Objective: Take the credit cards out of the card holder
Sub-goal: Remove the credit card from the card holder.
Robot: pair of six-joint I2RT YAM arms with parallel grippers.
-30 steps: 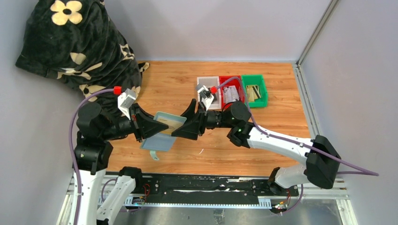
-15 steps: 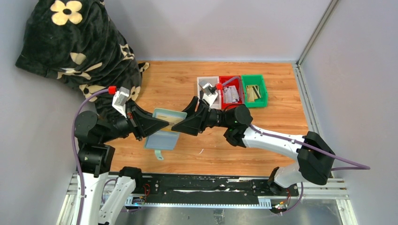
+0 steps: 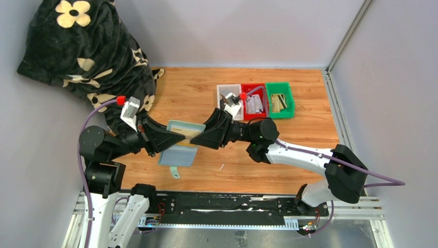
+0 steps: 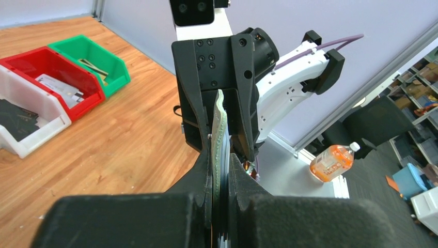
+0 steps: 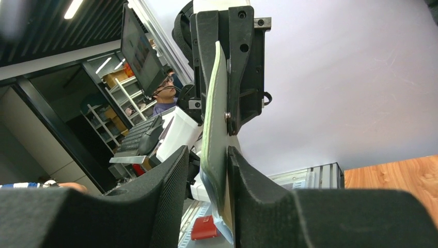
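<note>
Grey walls box in a wooden counter (image 3: 186, 88). Above its middle, the left pincer (image 3: 177, 140) is clamped on the holder (image 3: 179, 155), which hangs in the air off the wood. In the left wrist view, its fingers press both faces of the sage-green holder, seen edge-on.

The right pincer (image 3: 199, 139) faces it from the other side, narrow and straddling the opposite edge. In the right wrist view, one finger (image 5: 243, 178) lies against the holder, and a slit of background shows before the other.

The holder is open. Its long axis runs from the far side toward the arm bases, with the tab (image 3: 174, 171) at the near end. A tan card (image 3: 193, 133) lies flat in the far panel.

Farther back, a white bin (image 3: 227, 87), a red bin (image 3: 256, 86) and a green bin (image 3: 287, 103) stand in a row. A black flowered blanket (image 3: 77, 46) is heaped in the far left corner.
</note>
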